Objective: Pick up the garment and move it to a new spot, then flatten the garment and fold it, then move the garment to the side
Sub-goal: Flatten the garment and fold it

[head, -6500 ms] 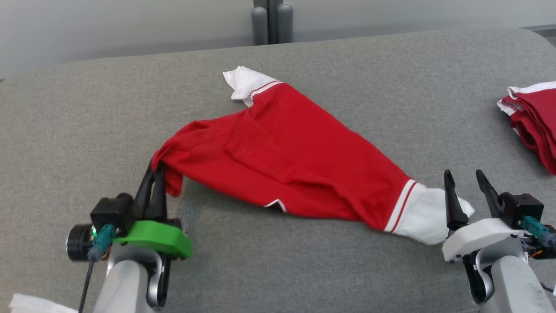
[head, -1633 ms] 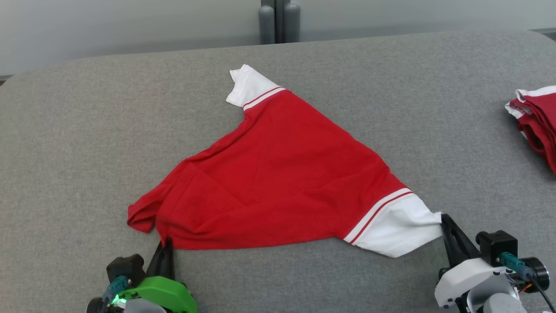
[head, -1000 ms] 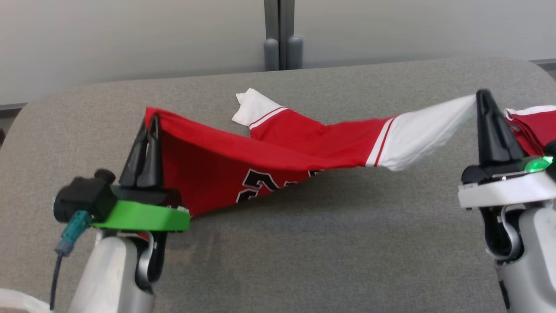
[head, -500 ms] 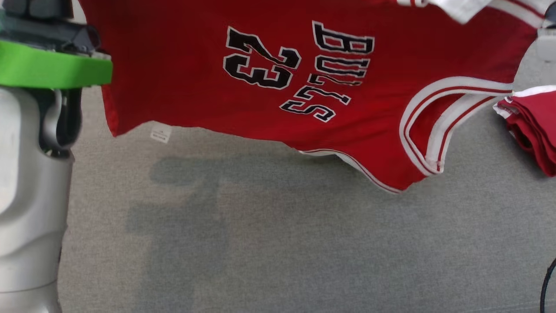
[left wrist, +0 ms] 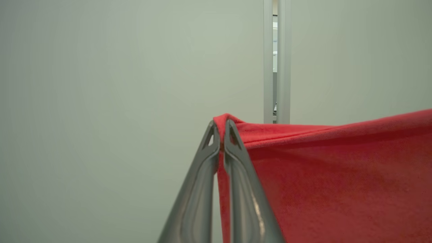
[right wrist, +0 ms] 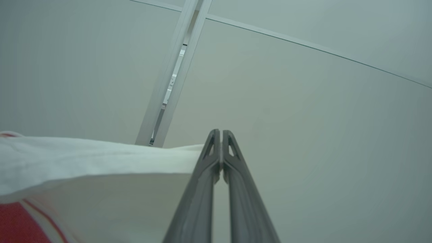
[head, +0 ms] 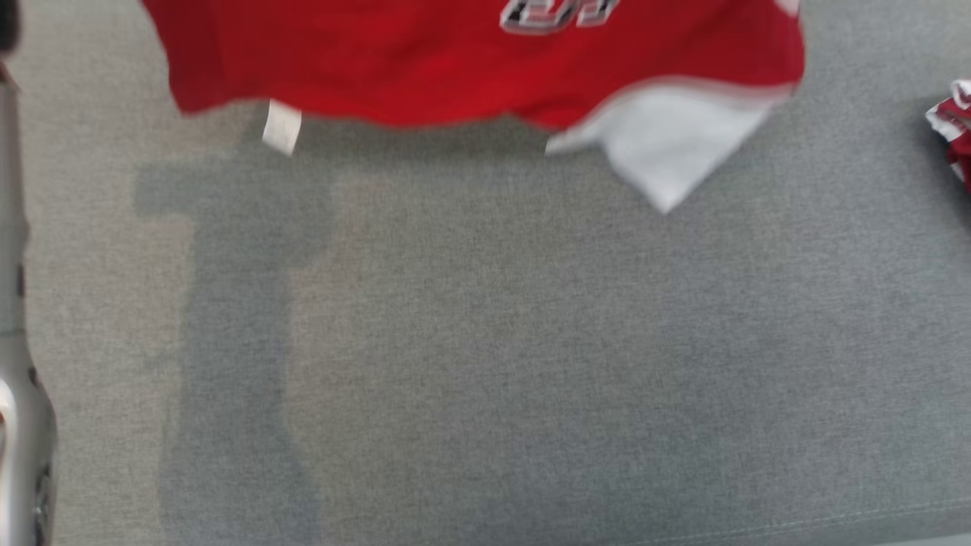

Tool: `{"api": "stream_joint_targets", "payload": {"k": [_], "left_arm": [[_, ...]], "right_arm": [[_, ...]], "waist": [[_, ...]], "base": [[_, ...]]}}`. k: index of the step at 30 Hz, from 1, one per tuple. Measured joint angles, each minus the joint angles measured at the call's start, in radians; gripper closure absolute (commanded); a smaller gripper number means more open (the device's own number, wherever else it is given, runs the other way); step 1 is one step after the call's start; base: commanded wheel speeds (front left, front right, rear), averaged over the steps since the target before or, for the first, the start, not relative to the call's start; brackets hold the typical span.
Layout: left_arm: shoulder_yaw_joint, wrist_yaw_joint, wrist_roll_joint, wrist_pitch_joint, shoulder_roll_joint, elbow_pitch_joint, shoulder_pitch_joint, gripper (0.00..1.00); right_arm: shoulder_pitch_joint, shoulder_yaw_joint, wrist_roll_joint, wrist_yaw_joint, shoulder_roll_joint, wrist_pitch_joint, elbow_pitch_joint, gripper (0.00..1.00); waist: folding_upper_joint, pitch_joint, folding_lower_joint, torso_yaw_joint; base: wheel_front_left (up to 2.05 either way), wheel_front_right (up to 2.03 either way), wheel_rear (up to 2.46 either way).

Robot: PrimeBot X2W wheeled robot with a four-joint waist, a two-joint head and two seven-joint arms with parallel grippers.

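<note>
Overall, the grey fabric surface (head: pixel 531 364) spreads across most of the head view, with a soft shadow (head: pixel 235 303) down its left half. Along that frame's top edge the red garment (head: pixel 425 61) hangs blurred and clear of the surface, its hem wavy. A white sleeve panel (head: pixel 675 144) droops from it, upper right of centre. A pale forearm (head: pixel 15 394) runs down the far left edge. At the upper right edge, part of another red-and-white pile (head: pixel 952 125) lies on the surface. In the middle of the left wrist view the left tool (left wrist: pixel 221 126) is clamped on a red corner of the garment, against a pale wall (left wrist: pixel 101 84). In the right wrist view the right tool (right wrist: pixel 220 133) is pinched together on the garment's white edge. A small white label (head: pixel 281 127) dangles from the hem, upper left.
</note>
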Motion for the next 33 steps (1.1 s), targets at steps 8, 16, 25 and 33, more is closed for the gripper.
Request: {"api": "stream_joint_targets", "payload": {"k": [8, 16, 25, 33], "left_arm": [[0.087, 0.01, 0.049, -0.015, -0.028, -0.012, -0.138, 1.0], [0.221, -0.009, 0.069, -0.014, -0.109, -0.09, 0.165, 1.0], [0.352, -0.024, 0.083, -0.014, -0.245, -0.108, 0.702, 1.0], [0.317, -0.027, 0.007, -0.014, -0.259, -0.076, 0.971, 1.0]], "right_arm": [[-0.106, -0.093, -0.098, 0.0, 0.042, -0.001, -0.037, 1.0], [0.165, -0.158, -0.045, 0.001, 0.083, -0.001, -0.108, 1.0], [0.722, -0.174, 0.079, 0.002, 0.17, -0.001, -0.178, 1.0], [1.084, -0.172, 0.137, 0.002, 0.235, -0.001, -0.17, 1.0]], "waist": [[0.0, 0.117, 0.0001, -0.003], [-0.0001, 0.123, 0.0001, -0.004], [0.0, 0.034, 0.0001, -0.009], [0.0, -0.067, 0.0, -0.013]], "base": [[0.0, 0.0, 0.0], [0.0, 0.0, 0.0], [0.0, 0.0, 0.0], [0.0, 0.0, 0.0]]}}
